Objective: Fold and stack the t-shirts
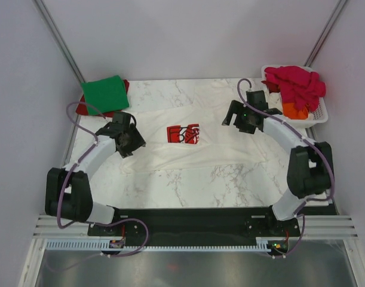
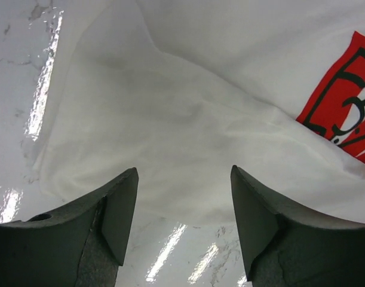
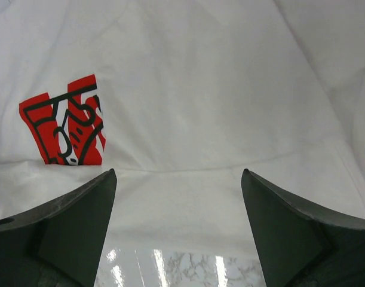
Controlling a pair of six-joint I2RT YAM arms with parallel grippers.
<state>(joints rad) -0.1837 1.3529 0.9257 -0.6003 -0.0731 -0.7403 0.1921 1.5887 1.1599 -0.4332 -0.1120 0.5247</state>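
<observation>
A large white t-shirt (image 1: 212, 128) with a red square chest print (image 1: 183, 134) lies spread across the marble table. My left gripper (image 1: 136, 143) hovers over the shirt's left edge, open, with only cloth (image 2: 170, 137) and bare table between its fingers. My right gripper (image 1: 233, 121) stands open over the shirt's right part; white fabric (image 3: 188, 119) and the red print (image 3: 66, 122) show ahead of its fingers. A folded green t-shirt (image 1: 104, 94) lies on a red one (image 1: 83, 109) at the back left. Magenta t-shirts (image 1: 296, 84) and an orange one (image 1: 294, 110) fill the basket.
The white slatted basket (image 1: 319, 113) stands at the back right corner. Grey walls and slanted metal posts close the back and sides. The arms' black base bar (image 1: 194, 218) runs along the near edge.
</observation>
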